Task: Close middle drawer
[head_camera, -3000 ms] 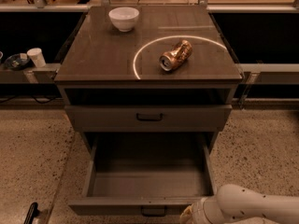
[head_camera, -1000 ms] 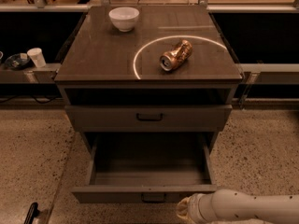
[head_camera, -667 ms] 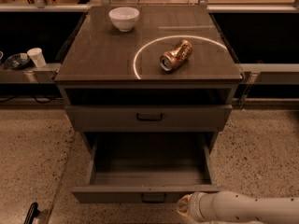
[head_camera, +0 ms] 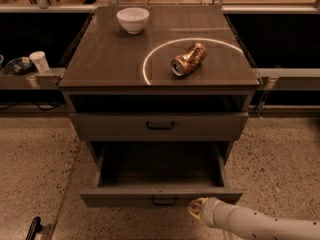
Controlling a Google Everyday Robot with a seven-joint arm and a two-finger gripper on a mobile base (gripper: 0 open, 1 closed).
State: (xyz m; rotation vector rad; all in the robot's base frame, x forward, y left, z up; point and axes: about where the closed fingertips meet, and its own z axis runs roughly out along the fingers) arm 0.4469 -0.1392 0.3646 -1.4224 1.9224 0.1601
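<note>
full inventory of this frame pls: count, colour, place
cabinet: 1, grey-brown, centre
bowl: 1, white, cabinet top, back left
can: 1, copper-gold, dented, on its side on cabinet top, right of centre
upper drawer: 1, grey-brown, dark handle, under the top
middle drawer: 1, grey-brown, pulled out, below upper drawer
cup: 1, white, ledge at far left
dark rod: 1, black, floor at bottom left, cannot identify
end effector: 1, pale, bottom right, at the middle drawer's front
arm: 1, white, bottom right edge
</note>
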